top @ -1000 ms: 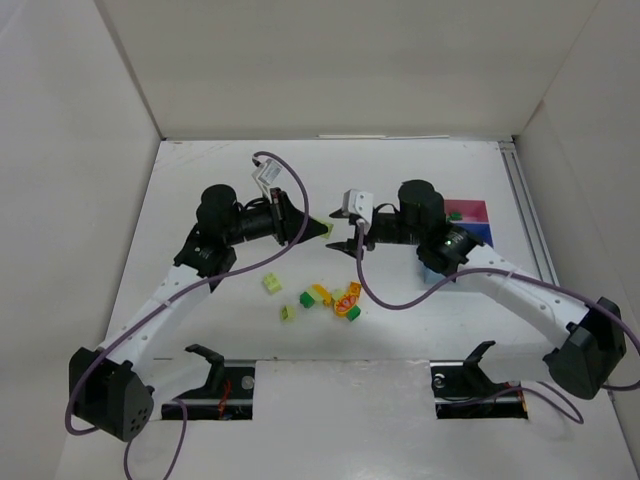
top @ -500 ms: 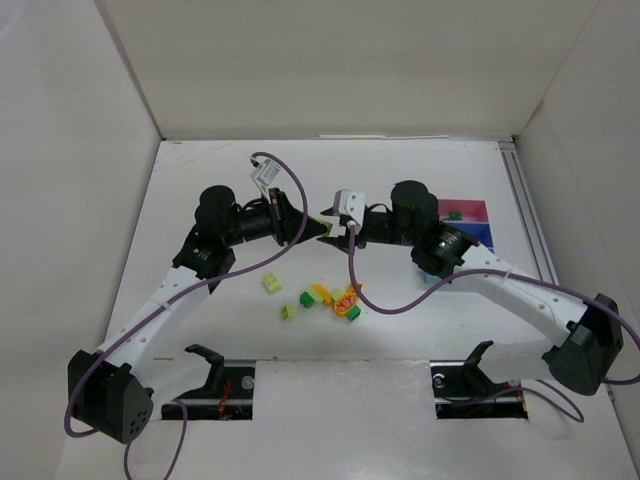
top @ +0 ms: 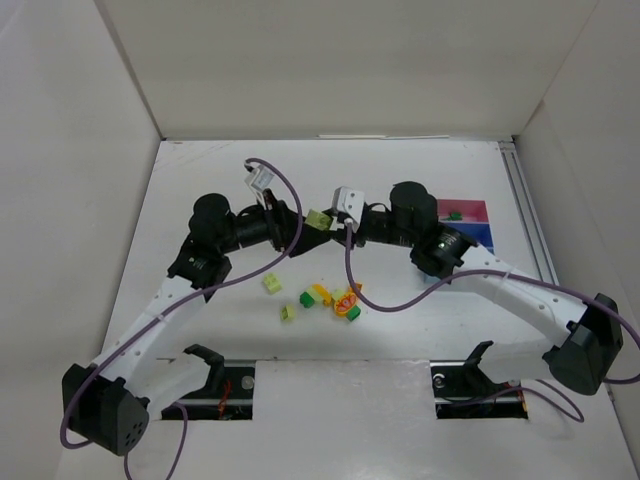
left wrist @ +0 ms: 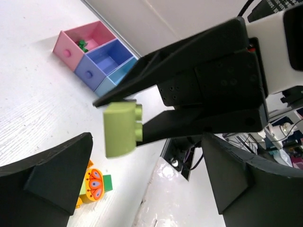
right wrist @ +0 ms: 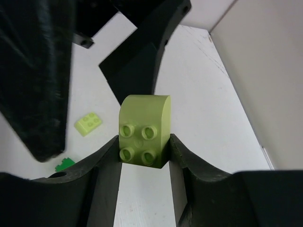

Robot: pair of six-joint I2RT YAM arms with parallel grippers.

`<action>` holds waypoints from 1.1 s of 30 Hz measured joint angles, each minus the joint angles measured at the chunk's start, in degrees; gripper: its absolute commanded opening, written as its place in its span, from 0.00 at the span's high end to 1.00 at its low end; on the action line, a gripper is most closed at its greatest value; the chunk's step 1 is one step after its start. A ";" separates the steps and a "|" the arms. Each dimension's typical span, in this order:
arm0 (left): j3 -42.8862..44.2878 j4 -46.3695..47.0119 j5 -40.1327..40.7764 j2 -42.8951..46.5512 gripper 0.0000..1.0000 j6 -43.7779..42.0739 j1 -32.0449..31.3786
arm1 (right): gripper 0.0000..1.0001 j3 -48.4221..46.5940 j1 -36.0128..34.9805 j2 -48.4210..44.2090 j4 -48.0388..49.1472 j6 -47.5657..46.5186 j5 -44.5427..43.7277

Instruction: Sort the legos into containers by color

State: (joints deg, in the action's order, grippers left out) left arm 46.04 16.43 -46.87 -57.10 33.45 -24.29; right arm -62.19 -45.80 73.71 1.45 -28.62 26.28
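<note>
A pale yellow-green lego (right wrist: 142, 130) hangs above the table's middle, and my right gripper (right wrist: 143, 144) is shut on its two sides. In the top view this lego (top: 318, 217) sits between both arms. My left gripper (left wrist: 147, 182) stands open around it, its fingers apart from the lego (left wrist: 120, 128). The containers are joined in a row at the right: pink (left wrist: 66, 52), dark blue (left wrist: 87, 73) and light blue (left wrist: 108, 86). A green lego (left wrist: 83, 45) lies in the pink one. Several loose legos lie on the table, among them a pale one (top: 271, 283) and a green one (top: 307, 298).
An orange butterfly-printed piece (top: 347, 301) lies in the lego cluster with a yellow brick (top: 321, 293). White walls enclose the table on three sides. Purple cables loop off both wrists. Both arm bases stand at the near edge.
My left gripper has opened and let go of the pale lego. My right gripper moved left to it and closed on it.
</note>
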 measured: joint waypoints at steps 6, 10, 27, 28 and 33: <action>-0.46 -2.99 3.56 3.30 0.00 -0.15 0.02 | 0.98 0.28 1.03 0.07 0.33 2.16 -4.52; 0.98 -11.98 16.76 3.80 0.00 0.13 0.02 | 0.94 3.26 6.60 -1.01 0.66 8.92 -9.55; 2.71 -32.00 48.33 0.13 0.00 5.16 0.90 | 0.87 7.67 39.71 -4.35 -28.39 32.33 -34.64; 2.67 -32.02 48.35 0.13 0.00 5.14 0.90 | 0.87 7.74 40.24 -3.74 -29.14 32.39 -34.84; 2.60 -31.98 48.22 0.15 0.00 5.14 0.90 | 0.86 7.96 41.40 -0.74 -30.21 32.54 -35.21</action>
State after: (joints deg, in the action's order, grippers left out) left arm 48.64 -15.55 1.34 -56.95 38.59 -23.40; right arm -54.24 -4.40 72.97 -28.75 3.92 -8.93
